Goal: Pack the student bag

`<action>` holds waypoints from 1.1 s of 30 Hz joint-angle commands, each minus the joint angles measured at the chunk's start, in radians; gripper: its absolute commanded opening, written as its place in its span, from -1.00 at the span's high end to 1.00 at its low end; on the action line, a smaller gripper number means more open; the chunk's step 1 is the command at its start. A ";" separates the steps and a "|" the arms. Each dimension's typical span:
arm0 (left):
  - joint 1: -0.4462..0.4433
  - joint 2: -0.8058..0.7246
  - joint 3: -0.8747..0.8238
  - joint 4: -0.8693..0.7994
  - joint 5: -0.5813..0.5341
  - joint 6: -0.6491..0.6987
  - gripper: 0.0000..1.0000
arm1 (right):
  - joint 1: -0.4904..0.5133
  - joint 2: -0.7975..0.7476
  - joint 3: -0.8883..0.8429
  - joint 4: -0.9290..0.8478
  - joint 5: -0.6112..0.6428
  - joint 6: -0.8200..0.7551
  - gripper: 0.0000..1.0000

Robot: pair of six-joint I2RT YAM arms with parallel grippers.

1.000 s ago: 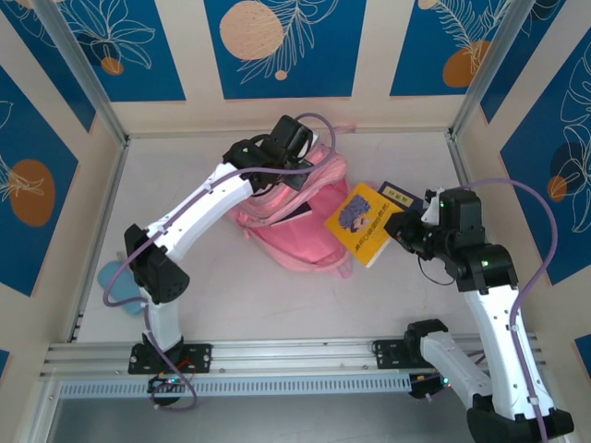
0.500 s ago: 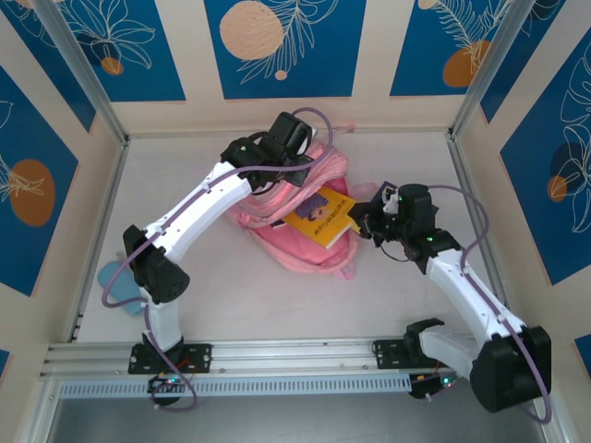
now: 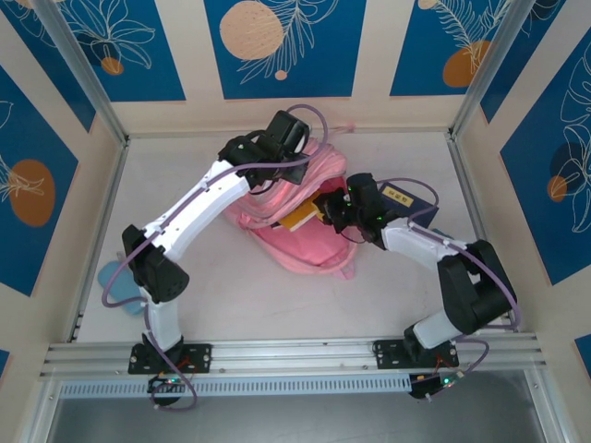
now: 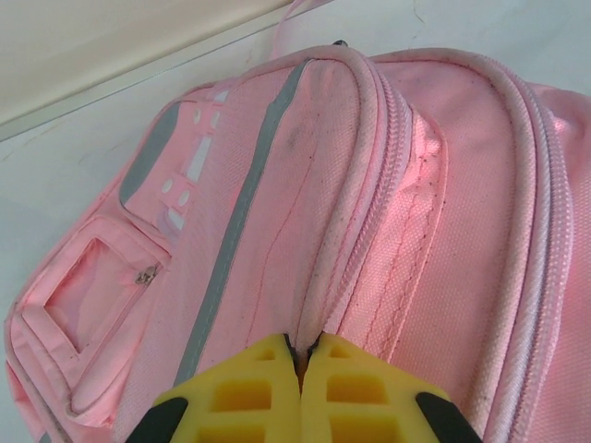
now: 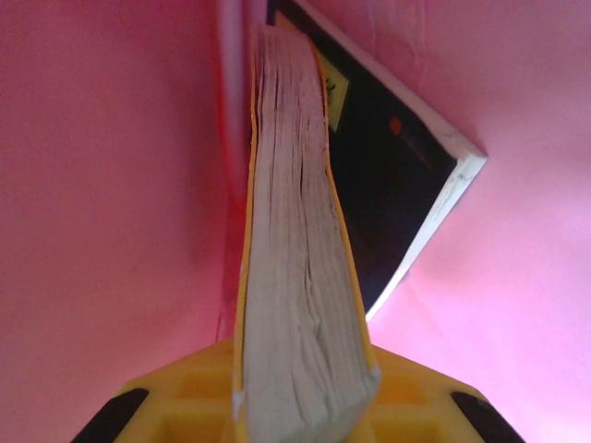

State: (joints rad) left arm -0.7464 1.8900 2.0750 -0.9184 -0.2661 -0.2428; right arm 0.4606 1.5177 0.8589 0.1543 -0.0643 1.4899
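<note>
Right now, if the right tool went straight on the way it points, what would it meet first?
Probably the student bag lining beyond the yellow book the right tool grips; a dark book lies alongside. Depth unclear.

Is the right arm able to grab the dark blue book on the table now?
Probably not: the right gripper is holding the yellow book inside the student bag. The dark blue book lies close.

Yellow book (image 3: 300,220) mostly hidden inside student bag (image 3: 305,245). Dark book (image 5: 388,175) half covered by it. Blue item (image 3: 109,273) behind left arm, unidentifiable.
</note>
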 commanded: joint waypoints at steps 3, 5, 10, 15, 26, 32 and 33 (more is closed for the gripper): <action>0.030 -0.022 0.059 0.033 -0.007 -0.042 1.00 | 0.037 0.085 0.121 0.024 0.108 0.049 0.85; 0.037 -0.021 0.056 0.030 -0.005 -0.045 1.00 | 0.046 0.138 0.164 0.024 0.081 0.037 0.65; 0.059 -0.028 0.037 0.023 -0.003 -0.087 1.00 | 0.042 0.192 0.203 0.002 -0.109 0.104 0.06; 0.075 -0.031 0.014 0.026 -0.004 -0.105 1.00 | 0.045 0.098 0.179 -0.149 -0.148 0.042 -0.33; 0.156 -0.158 -0.241 0.107 0.002 -0.033 1.00 | 0.013 -0.265 0.009 -0.512 0.017 -0.209 -0.17; 0.198 -0.293 -0.490 0.142 0.025 0.032 1.00 | -0.176 -0.250 0.123 -0.776 0.030 -0.495 -0.33; 0.202 -0.315 -0.528 0.142 0.020 0.023 1.00 | -0.205 -0.232 0.149 -0.806 0.036 -0.525 -0.36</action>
State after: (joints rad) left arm -0.5701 1.6516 1.6119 -0.7807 -0.2138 -0.2363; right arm 0.3256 1.2533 0.9428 -0.4694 -0.0605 1.1526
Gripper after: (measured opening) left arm 0.039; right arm 0.672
